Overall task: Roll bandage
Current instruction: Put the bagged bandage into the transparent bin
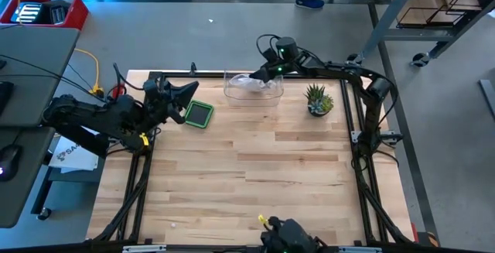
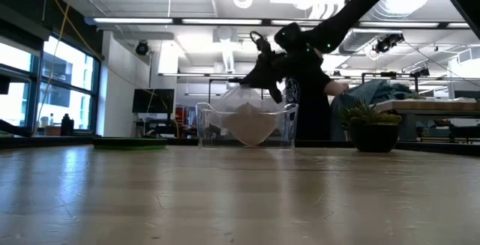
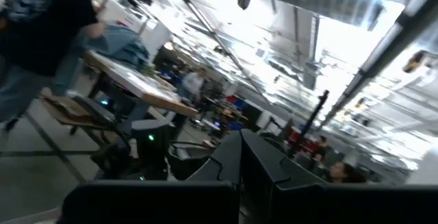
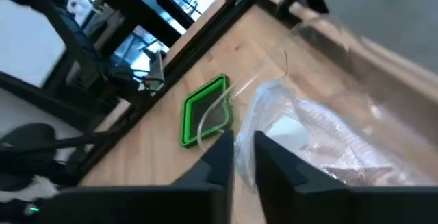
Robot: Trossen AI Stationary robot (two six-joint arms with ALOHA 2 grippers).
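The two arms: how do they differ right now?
The right gripper reaches over the clear bin holding a white bandage; the left gripper sits at the table's left edge beside a green tray, over nothing. Both are dark with two fingers.

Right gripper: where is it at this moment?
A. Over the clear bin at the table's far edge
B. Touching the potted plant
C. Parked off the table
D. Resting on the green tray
A: the right gripper hangs over the clear bin, apart from plant and tray.
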